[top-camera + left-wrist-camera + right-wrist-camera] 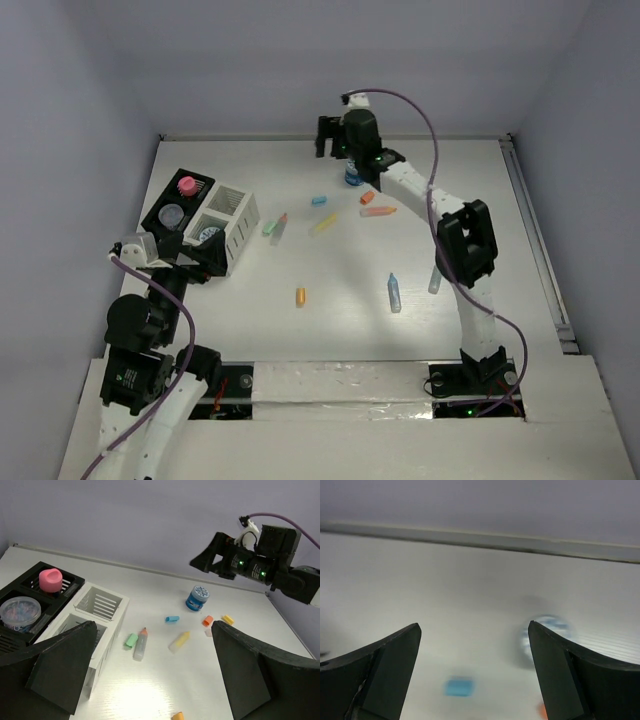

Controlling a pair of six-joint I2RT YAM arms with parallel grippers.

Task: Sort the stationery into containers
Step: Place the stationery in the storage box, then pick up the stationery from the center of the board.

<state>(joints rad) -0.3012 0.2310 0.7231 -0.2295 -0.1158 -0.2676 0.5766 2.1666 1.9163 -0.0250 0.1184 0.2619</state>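
Observation:
Stationery lies scattered mid-table: a blue-lidded tub [352,178], blue cap [320,200], orange cap [367,197], orange stick [378,211], yellow stick [323,224], green cap [269,229], grey stick [280,226], orange cap [300,296] and blue stick [394,292]. The black tray [163,204] holds a pink tub [187,185] and a clear-lidded tub [172,214]; the white box [243,214] adjoins it. My left gripper [205,262] is open and empty beside the white box [120,601]. My right gripper [325,138] is open and empty, raised at the far side near the blue tub [547,627].
The back wall stands just behind the right gripper. A pale stick [435,280] lies by the right arm's elbow. In the left wrist view a yellow cap [227,619] lies beside the orange cap [208,620]. The right wrist view is blurred.

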